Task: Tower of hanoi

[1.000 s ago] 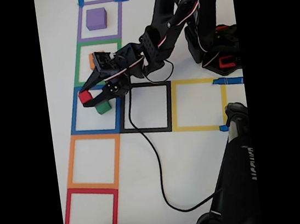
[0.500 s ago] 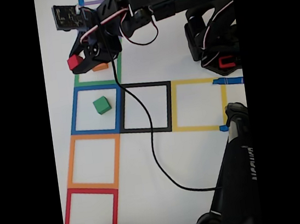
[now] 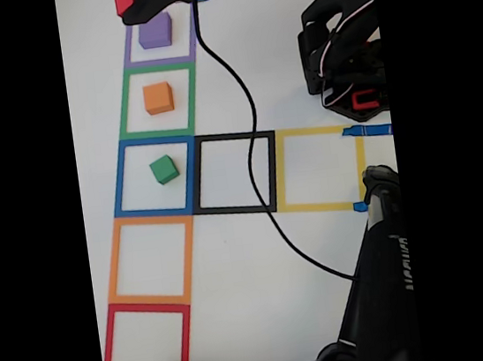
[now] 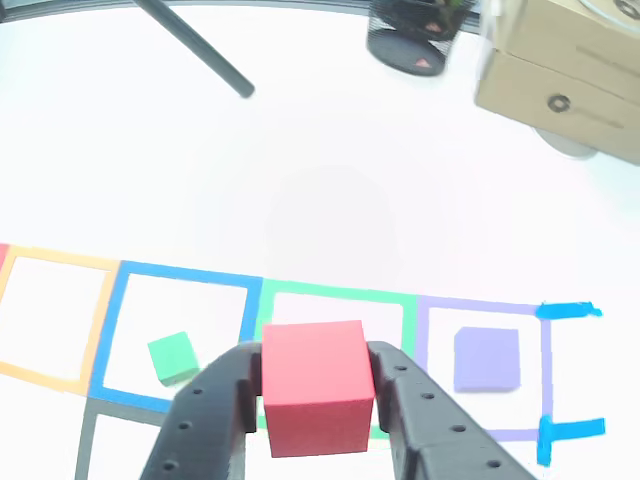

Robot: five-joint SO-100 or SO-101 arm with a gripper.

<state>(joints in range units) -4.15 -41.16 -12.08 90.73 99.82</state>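
In the fixed view my gripper (image 3: 131, 1) is at the top edge, shut on a red cube (image 3: 125, 0) held just above and left of the purple cube (image 3: 155, 30) in the purple square. An orange cube (image 3: 157, 97) sits in the green square, and a green cube (image 3: 163, 169) in the blue square. The other view looks down past the black fingers (image 4: 220, 400) of the gripper (image 4: 318, 375), which clamp the red cube (image 4: 318, 400) over the green square. There the green cube (image 4: 172, 358) lies to the left and the purple cube (image 4: 487, 359) to the right.
The arm's base (image 3: 347, 69) stands at the right. Its black cable (image 3: 253, 134) trails across the black square (image 3: 239, 207). Yellow (image 3: 315, 131), orange (image 3: 144, 220) and red (image 3: 142, 307) squares hold nothing. A black stand (image 3: 380, 287) fills the bottom right. A cardboard box (image 4: 570, 60) stands on the table.
The gripper lifted the red cube from beside the green cube in the blue square and carried it up the column, past the orange cube, to above the purple square.
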